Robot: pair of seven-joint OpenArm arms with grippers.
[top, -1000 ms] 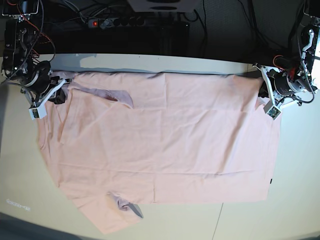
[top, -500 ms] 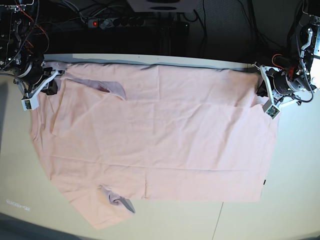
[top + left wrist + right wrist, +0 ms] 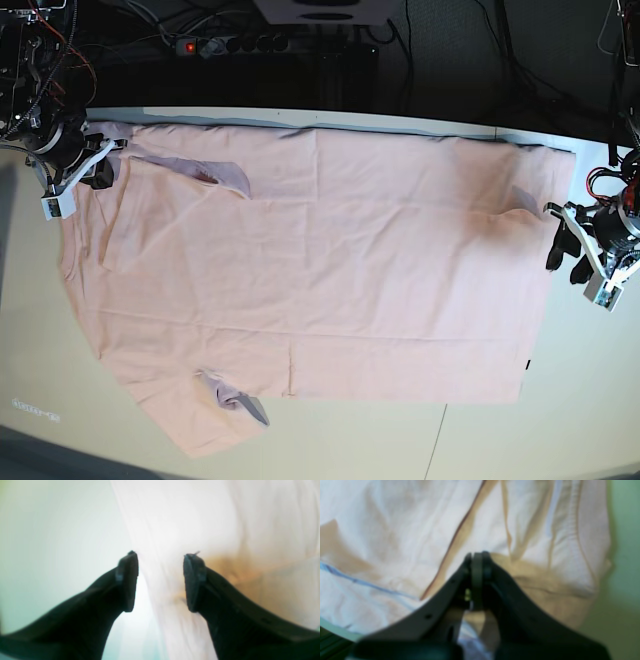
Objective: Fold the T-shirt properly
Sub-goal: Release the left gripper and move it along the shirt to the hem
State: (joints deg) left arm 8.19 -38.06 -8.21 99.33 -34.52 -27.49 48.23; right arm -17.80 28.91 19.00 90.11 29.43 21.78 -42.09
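Note:
The pale pink T-shirt (image 3: pixel 320 270) lies spread flat on the table (image 3: pixel 590 400), plain side up, with a folded flap (image 3: pixel 215 175) near its far left corner. My right gripper (image 3: pixel 103 172) sits at that corner, shut on the T-shirt's fabric. In the right wrist view the right gripper (image 3: pixel 477 555) has its jaws pressed together over bunched cloth (image 3: pixel 545 555). My left gripper (image 3: pixel 566 262) hovers open just off the shirt's right edge. In the left wrist view the left gripper (image 3: pixel 160 557) is spread wide, with the T-shirt's edge (image 3: pixel 175 530) running beneath the gap, untouched.
A power strip (image 3: pixel 225 44) and cables lie on the dark area behind the table's far edge (image 3: pixel 400 120). A small crumpled sleeve fold (image 3: pixel 238 400) sits at the shirt's near left. Bare tabletop shows on the right and along the front.
My left gripper opened, let go of the shirt's far right corner and moved right and toward the front. Over the second the shirt slid left and back; the right gripper stays shut.

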